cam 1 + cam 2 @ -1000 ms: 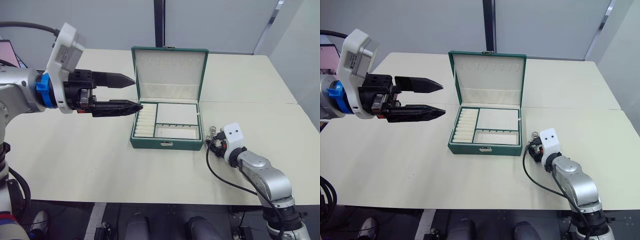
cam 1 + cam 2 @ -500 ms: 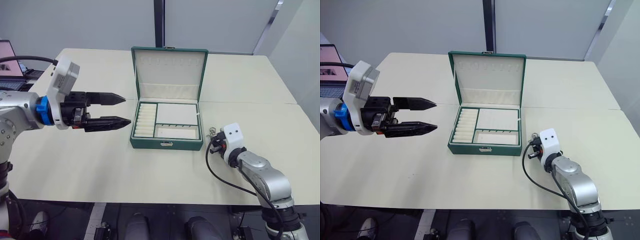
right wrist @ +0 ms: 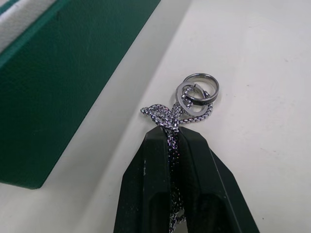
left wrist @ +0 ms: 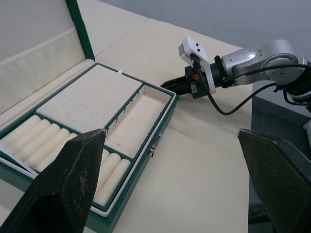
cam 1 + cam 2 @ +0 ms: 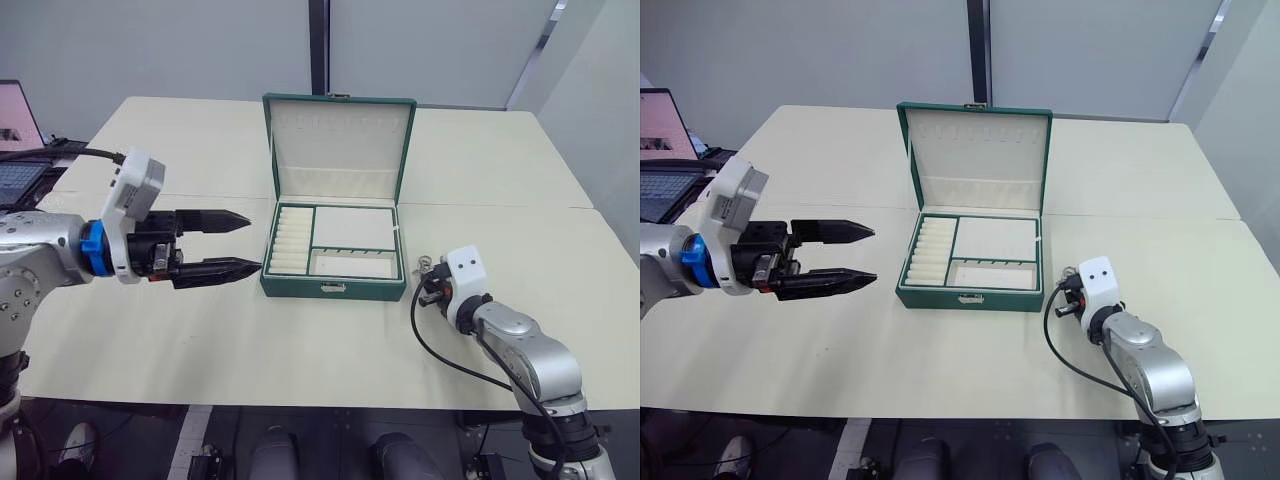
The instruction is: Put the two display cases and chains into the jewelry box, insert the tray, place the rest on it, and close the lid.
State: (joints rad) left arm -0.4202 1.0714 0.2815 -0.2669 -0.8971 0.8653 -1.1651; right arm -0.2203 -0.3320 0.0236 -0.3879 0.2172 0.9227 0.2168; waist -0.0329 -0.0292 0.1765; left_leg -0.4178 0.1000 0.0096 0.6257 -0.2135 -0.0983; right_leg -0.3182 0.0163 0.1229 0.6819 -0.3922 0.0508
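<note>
Silver arms, black fingers [image 5: 215, 219] (blue wrist ring).

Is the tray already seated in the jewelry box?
Yes. The tray, with ring rolls and compartments, fills the box level with its rim; the lid stands open.

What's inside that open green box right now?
The jewelry box holds its tray: ring rolls and bare cream compartments. Anything beneath the tray is covered.
</note>
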